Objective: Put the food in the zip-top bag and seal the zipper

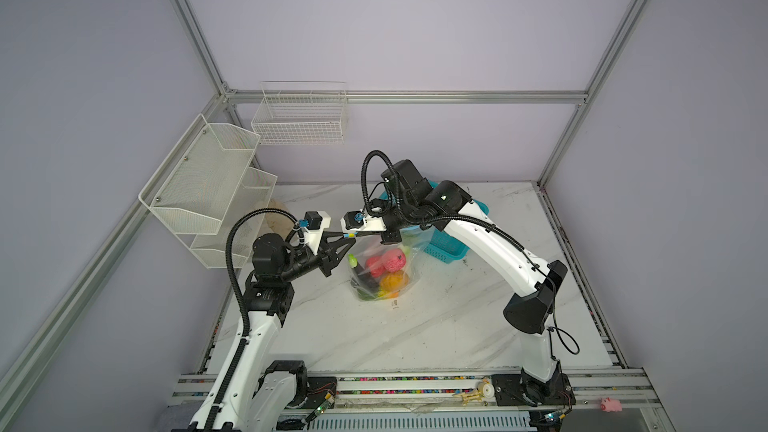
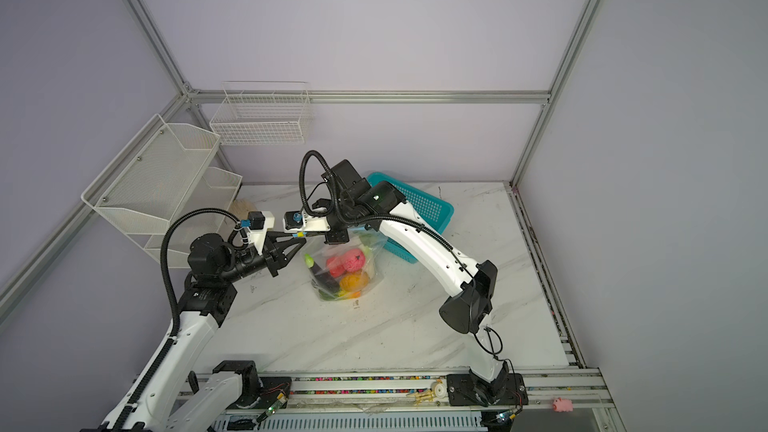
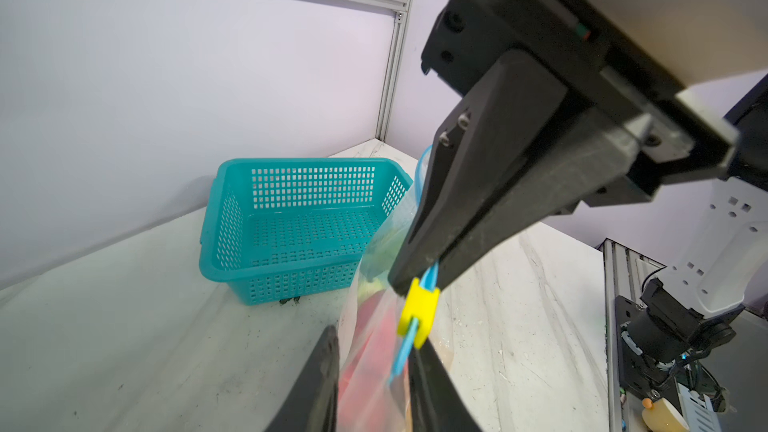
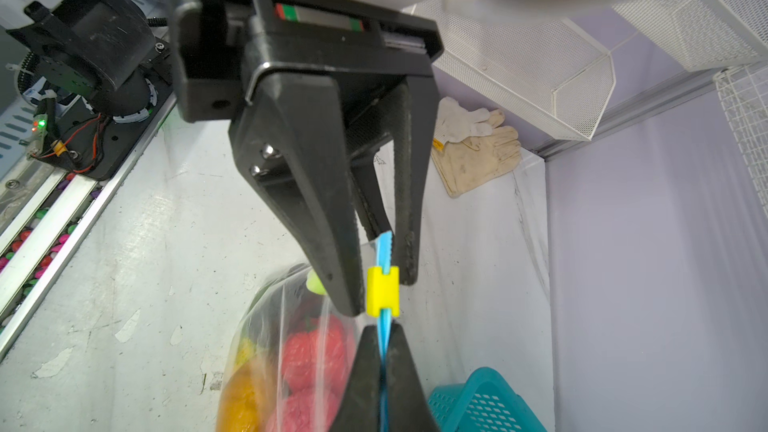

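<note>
The clear zip-top bag [image 1: 384, 274] [image 2: 343, 272] rests on the marble table with the food [image 1: 390, 263] inside: pink-red pieces, an orange [image 4: 243, 396] and dark and green items. Its top is held up. My right gripper [image 4: 382, 332] [image 1: 360, 234] is shut on the light-blue zipper [image 4: 384, 251] right beside the yellow slider [image 4: 382, 290] [image 3: 417, 315]. On the slider's other side, my left gripper [image 3: 374, 342] [image 1: 350, 238] stands open, its fingers straddling the strip and the bag's top corner, apart from each other.
A teal perforated basket [image 1: 446, 249] [image 3: 299, 226] sits just behind the bag, under my right arm. White wire racks [image 1: 203, 189] hang on the left wall. Work gloves [image 4: 478, 151] lie in the back left corner. Bare marble lies in front of the bag.
</note>
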`<move>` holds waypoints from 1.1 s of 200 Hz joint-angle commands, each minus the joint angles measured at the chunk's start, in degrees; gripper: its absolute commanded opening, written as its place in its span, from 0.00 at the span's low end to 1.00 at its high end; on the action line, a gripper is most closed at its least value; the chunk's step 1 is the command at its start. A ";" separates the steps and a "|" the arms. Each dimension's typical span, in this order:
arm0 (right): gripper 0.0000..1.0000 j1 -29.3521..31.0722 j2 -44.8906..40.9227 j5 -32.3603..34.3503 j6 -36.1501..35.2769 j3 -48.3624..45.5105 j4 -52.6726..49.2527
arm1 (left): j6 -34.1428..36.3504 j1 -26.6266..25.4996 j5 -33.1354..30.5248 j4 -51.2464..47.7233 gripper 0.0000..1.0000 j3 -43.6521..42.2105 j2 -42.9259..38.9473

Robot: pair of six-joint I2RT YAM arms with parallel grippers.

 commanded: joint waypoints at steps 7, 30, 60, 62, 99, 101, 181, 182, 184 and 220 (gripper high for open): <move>0.05 0.28 -0.81 0.22 -1.19 0.60 -0.21 | 1.43 -0.32 2.36 4.75 0.24 5.01 0.01; 0.05 0.28 -0.80 0.25 -1.28 0.49 -0.21 | 1.55 -0.35 2.57 4.62 0.17 5.08 0.07; 0.05 0.28 -0.69 0.57 -1.43 0.63 -0.21 | 1.85 -0.37 2.32 4.05 0.11 4.54 -0.39; 0.05 0.28 -0.71 0.58 -1.34 0.63 -0.21 | 1.92 -0.37 2.35 4.01 0.11 4.54 -0.41; 0.06 0.27 -0.65 0.71 -1.37 0.51 -0.21 | 2.62 -0.36 1.93 2.00 0.07 4.36 -1.27; 0.06 0.28 -0.65 0.74 -1.37 0.54 -0.21 | 2.64 -0.32 1.86 1.96 0.08 4.32 -1.32; 0.06 0.28 -0.64 1.20 -1.19 0.23 -0.21 | 2.74 -0.37 3.17 1.15 0.18 2.82 -2.05; 0.06 0.28 -0.65 1.20 -1.19 0.23 -0.21 | 2.74 -0.37 3.18 1.11 0.18 2.82 -2.07; 0.06 0.28 -0.65 1.20 -1.19 0.23 -0.17 | 2.73 -0.37 3.21 1.14 0.18 2.75 -2.09; 0.06 0.28 -0.61 1.19 -1.05 0.59 -0.21 | 3.51 -0.39 2.45 0.25 0.18 2.13 -3.54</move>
